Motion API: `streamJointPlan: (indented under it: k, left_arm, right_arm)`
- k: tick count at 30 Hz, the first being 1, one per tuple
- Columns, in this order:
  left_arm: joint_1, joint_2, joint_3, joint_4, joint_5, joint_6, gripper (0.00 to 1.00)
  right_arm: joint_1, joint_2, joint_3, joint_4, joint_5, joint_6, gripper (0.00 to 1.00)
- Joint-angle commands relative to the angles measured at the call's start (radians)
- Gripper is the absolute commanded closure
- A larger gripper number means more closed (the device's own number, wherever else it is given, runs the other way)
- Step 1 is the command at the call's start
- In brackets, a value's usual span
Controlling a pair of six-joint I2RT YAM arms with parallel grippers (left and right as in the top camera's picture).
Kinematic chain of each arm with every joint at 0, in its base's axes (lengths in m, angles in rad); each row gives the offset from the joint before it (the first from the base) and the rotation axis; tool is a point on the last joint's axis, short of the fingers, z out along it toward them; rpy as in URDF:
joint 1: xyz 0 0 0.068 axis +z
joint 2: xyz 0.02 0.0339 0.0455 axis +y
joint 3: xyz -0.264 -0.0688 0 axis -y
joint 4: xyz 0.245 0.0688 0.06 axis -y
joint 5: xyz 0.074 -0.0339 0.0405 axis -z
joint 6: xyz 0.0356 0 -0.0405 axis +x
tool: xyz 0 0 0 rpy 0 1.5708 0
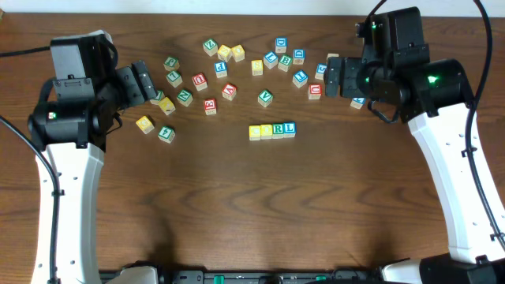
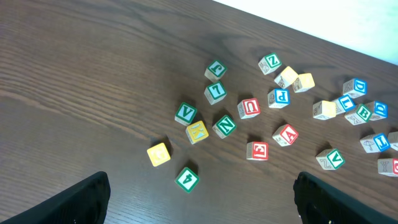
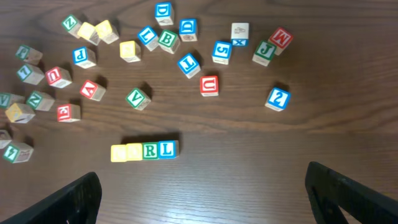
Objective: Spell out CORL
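A row of letter blocks (image 1: 272,131) lies at the table's middle: two yellow blocks, a green R and a blue L, touching side by side. It also shows in the right wrist view (image 3: 144,150). My left gripper (image 2: 199,208) is open and empty, raised above the left cluster, near a green 4 block (image 2: 186,178). My right gripper (image 3: 202,199) is open and empty, raised above the right group, near a red U block.
Loose letter blocks are scattered across the back of the table, from the left cluster (image 1: 170,99) to the right group (image 1: 296,67). A blue 2 block (image 3: 278,98) sits apart at the right. The near half of the table is bare wood (image 1: 260,213).
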State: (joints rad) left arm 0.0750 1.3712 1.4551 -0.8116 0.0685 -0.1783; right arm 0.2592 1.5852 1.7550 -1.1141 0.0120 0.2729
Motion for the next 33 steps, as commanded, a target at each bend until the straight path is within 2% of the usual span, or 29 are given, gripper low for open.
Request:
streamJointPlan:
  k: [1, 6, 13, 19, 24, 33]
  left_arm:
    - [0.003, -0.006, 0.022, -0.003, -0.01, 0.01, 0.07]
    - [0.003, -0.006, 0.022, -0.003, -0.01, 0.01, 0.07]
    - [0.003, -0.006, 0.022, -0.003, -0.01, 0.01, 0.07]
    - [0.003, -0.006, 0.022, -0.003, -0.01, 0.01, 0.07]
    - [0.003, -0.006, 0.022, -0.003, -0.01, 0.01, 0.07]
    - [0.003, -0.006, 0.022, -0.003, -0.01, 0.01, 0.07]
  right_arm:
    - [-0.01, -0.031, 0.016, 0.002, 0.044, -0.024, 0.01]
    - [-0.014, -0.051, 0.016, 0.035, 0.062, -0.035, 0.01]
    - [-0.018, -0.097, 0.012, 0.177, 0.061, -0.196, 0.01]
    - [-0.078, -0.167, -0.065, 0.315, 0.031, -0.204, 0.01]
    - [-0.136, -0.28, -0.246, 0.484, -0.032, -0.204, 0.01]
    - [-0.194, -0.605, -0.779, 0.911, -0.048, -0.204, 0.01]
